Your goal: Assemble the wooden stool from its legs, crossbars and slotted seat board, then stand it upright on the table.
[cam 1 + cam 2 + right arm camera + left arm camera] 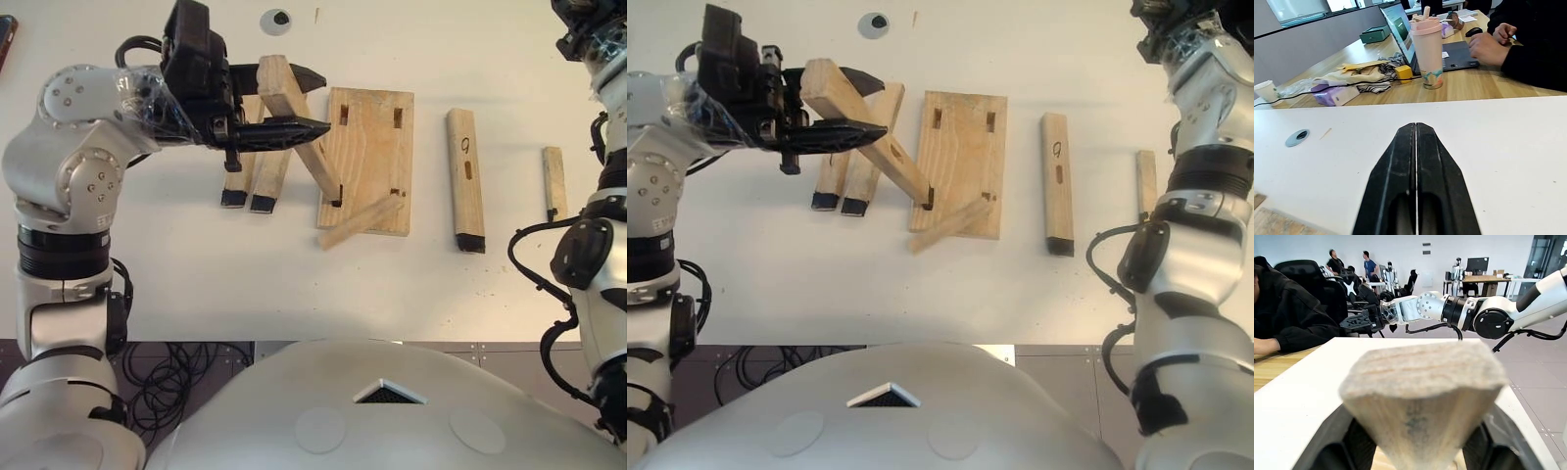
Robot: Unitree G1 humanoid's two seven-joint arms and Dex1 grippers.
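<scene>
While clamped between the two black fingers of the left gripper (312, 102), one stool leg (315, 157) stands tilted. Its top end sits at the fingers and its dark foot end drops away past the fingertips.

- Seat board (372, 157): flat on the table (196, 274), just past the left fingertips, with four slots showing. The held leg's foot meets the near-left slot; how far it has gone in cannot be told.
- Two spare legs (253, 181): side by side and touching, flat on the table directly beneath the left fingers, dark feet toward the robot.
- Crossbar (359, 222): lying at a slant across the board's near edge, below and past the left fingertips, one end overhanging onto the table.
- Fourth leg (465, 176): flat, beyond the board from the left fingers, apart from it.
- Short crossbar (554, 181): flat, farther out still, well apart from the left fingers.
- Right gripper (1416, 128): fingers pressed together along their full length, holding nothing, above bare tabletop.
- Round grommet (1298, 137): set in the table, off to one side of the right fingertips.
</scene>
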